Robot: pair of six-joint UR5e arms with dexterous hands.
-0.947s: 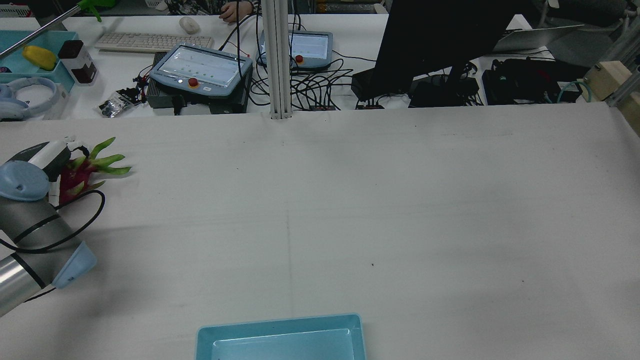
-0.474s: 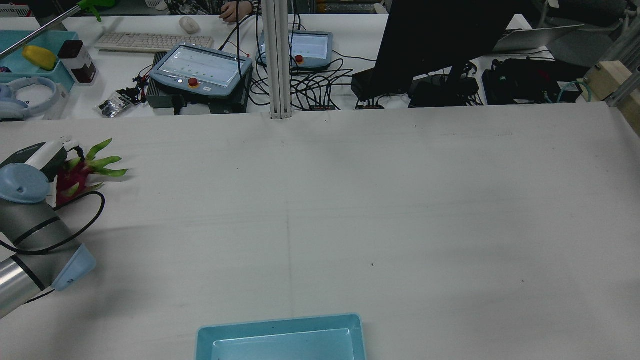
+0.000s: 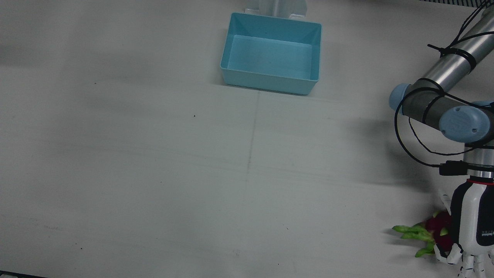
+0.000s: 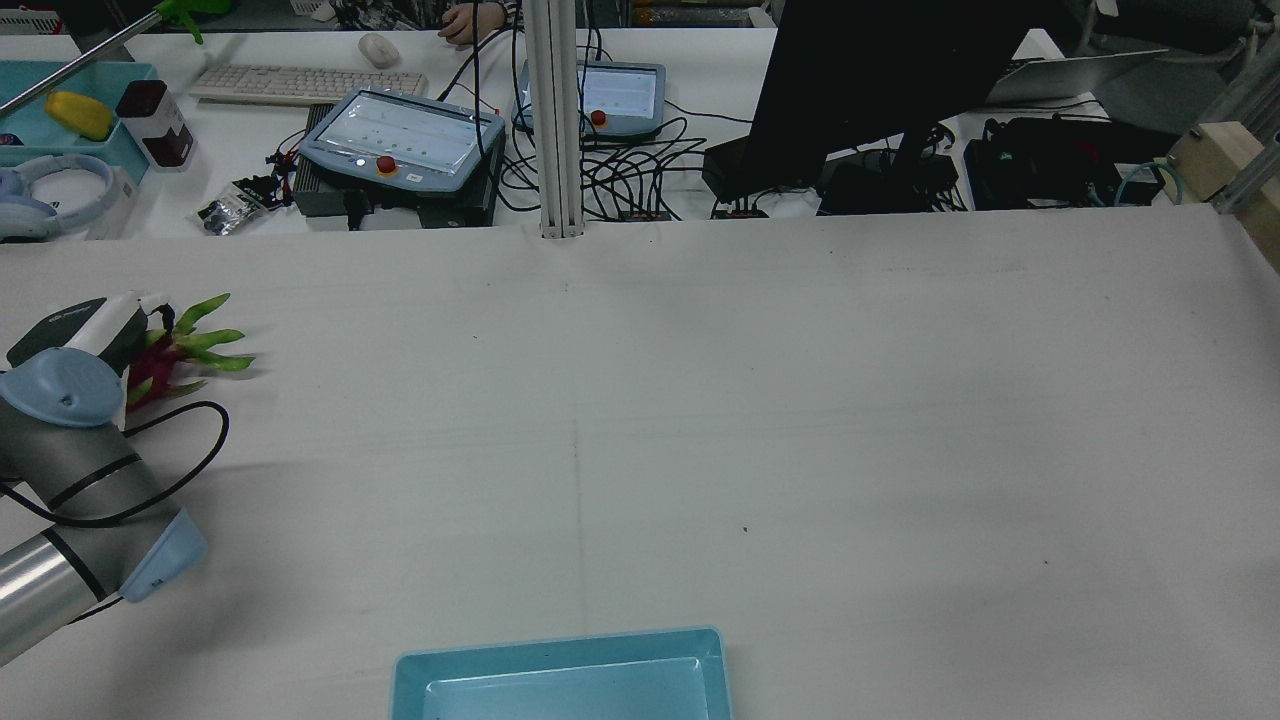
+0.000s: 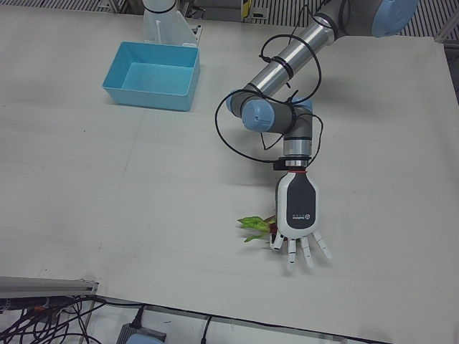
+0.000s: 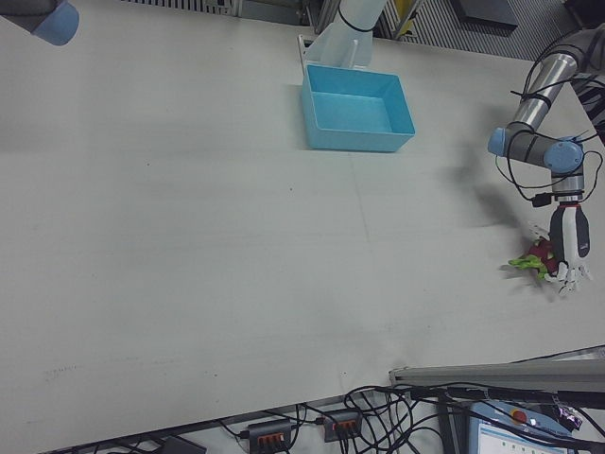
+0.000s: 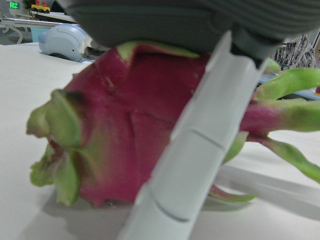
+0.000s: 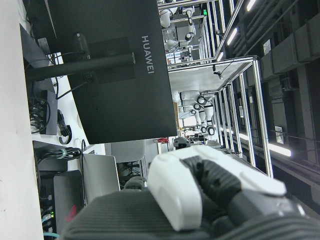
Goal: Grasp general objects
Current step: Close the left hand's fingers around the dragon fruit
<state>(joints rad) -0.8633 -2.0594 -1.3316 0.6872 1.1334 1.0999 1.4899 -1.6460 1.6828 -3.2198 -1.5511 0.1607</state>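
Note:
A red dragon fruit (image 4: 160, 362) with green scales lies on the white table at its far left edge in the rear view. It also shows in the front view (image 3: 438, 227), the left-front view (image 5: 259, 224) and the right-front view (image 6: 532, 258). My left hand (image 5: 296, 209) is down at it, tilted, fingers (image 5: 303, 249) half closed. In the left hand view the fruit (image 7: 125, 130) fills the frame on the table, with one finger (image 7: 195, 150) crossing in front of it. My right hand (image 8: 200, 192) shows only in its own view, raised.
A light blue bin (image 3: 270, 82) stands empty at the robot's side of the table, in the middle (image 4: 560, 642). Behind the table's far edge are teach pendants (image 4: 400, 140), cables, a post (image 4: 558, 120) and a black monitor (image 4: 880, 80).
My left arm's elbow has shifted slightly right and down in the rear view, and the hand has settled lower over the dragon fruit. The fruit has hardly moved.

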